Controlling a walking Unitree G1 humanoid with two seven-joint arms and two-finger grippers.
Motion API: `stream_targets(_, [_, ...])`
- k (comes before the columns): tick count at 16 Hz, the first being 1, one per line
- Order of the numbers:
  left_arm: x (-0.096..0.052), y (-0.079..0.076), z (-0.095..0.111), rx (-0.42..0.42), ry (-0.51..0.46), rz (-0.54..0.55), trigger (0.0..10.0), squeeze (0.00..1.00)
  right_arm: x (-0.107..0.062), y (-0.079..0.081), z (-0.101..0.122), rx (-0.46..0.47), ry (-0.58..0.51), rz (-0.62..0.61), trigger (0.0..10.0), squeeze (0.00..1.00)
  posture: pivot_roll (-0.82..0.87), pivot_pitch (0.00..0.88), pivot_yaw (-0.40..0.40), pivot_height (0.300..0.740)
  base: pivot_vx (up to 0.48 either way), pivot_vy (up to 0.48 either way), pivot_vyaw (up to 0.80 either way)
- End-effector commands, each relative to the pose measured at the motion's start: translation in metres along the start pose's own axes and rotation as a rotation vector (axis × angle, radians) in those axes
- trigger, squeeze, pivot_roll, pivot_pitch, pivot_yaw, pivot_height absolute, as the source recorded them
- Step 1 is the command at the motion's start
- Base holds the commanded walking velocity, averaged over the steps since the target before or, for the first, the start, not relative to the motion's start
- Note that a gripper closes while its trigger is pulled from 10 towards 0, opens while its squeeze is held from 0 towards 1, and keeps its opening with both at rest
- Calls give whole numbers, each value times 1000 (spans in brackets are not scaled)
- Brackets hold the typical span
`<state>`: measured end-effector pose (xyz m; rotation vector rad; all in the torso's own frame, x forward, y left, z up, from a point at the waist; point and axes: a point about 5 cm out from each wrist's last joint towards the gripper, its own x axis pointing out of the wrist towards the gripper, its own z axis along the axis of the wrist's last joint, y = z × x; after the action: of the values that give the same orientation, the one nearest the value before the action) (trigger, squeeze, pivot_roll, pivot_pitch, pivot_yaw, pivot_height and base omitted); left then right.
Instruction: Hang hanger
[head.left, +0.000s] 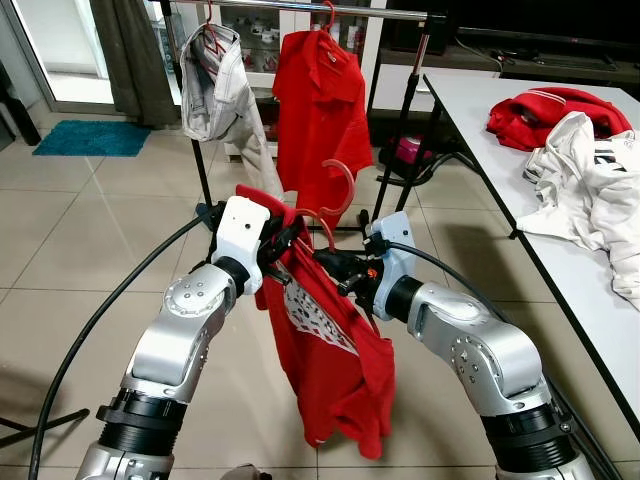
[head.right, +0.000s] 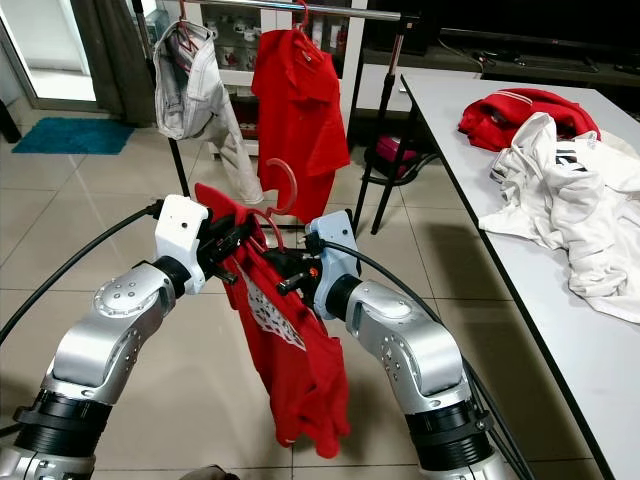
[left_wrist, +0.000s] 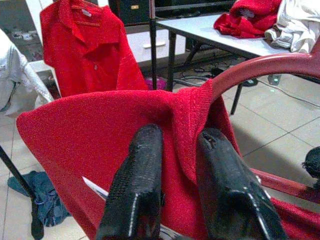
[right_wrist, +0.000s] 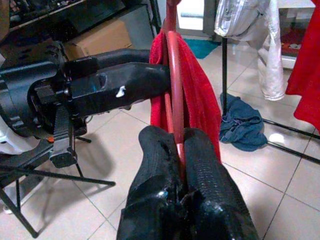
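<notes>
Between my two grippers, red hanger (head.left: 335, 205) carrying a red shirt (head.left: 335, 350), right fingers (right_wrist: 200, 170) clamped on its bar, left fingers (left_wrist: 145, 185) pinching the shirt's shoulder, clothes rack (head.left: 300, 8) beyond.

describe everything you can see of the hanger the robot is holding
The hanger looks like thin red plastic, its hook curving up between the two grippers. A red shirt with a white print hangs from it, drooping toward the tiled floor. The right gripper is shut on the hanger's thin bar; the left gripper pinches the shirt's collar over the frame. It is held upright before the rack, not yet hooked on.
</notes>
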<state>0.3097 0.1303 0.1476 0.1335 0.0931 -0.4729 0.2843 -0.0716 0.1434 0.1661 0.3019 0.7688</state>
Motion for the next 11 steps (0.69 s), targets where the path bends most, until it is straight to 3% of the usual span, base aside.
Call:
stream_targets(1, [-2,4,9,18,-49,37,10000,0,-4,-4,2,5,-13,-18,10000,0,-76,0,-42,727,0,0,0])
stream_targets(4, [-4,-1,7,6,-53,19,10000,0,-4,-4,2,2,-14,-19,10000,0,-75,0,-41,727,0,0,0])
stream_targets(5, [-5,-4,7,-12,-57,-7,10000,1000,-4,-4,1,2,-14,-20,10000,0,-75,0,-41,727,0,0,0])
stream_targets(9, [-9,-5,5,-37,-60,-14,10000,1000,-4,-3,2,5,-20,-12,10000,0,-73,0,-42,727,0,0,0])
stream_targets(10, [-10,-4,4,-40,-60,-15,10000,0,-4,-3,2,4,-21,-9,10000,0,-72,0,-43,727,0,0,0])
stream_targets(11, [-13,-2,3,-41,-57,-13,10000,0,-4,-3,2,4,-21,-7,10000,0,-72,0,-43,727,0,0,0])
